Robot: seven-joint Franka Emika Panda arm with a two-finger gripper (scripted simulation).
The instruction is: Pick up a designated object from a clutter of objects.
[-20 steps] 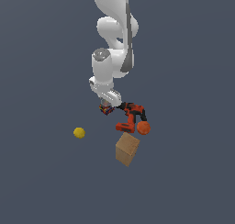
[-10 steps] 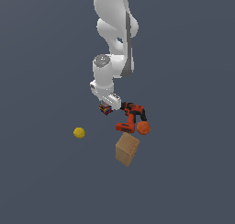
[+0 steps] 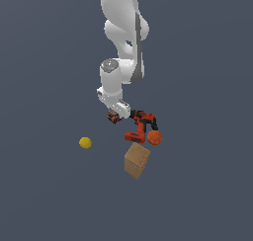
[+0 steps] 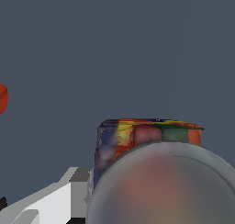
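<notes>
Plain dark grey-blue backdrop [image 3: 44, 47] everywhere, floor and walls indistinguishable, flat even light, same uniform grey in wrist view.

The small multicoloured cube [image 3: 114, 118], showing red, blue, yellow and dark squares, is sitting at the tip of the claw [image 3: 115, 117], just beside the red-black drill [image 3: 140, 127], with the orange ball [image 3: 154, 138], tan box [image 3: 137, 161] and, well apart, the small yellow ball [image 3: 85, 142] lying around.
</notes>
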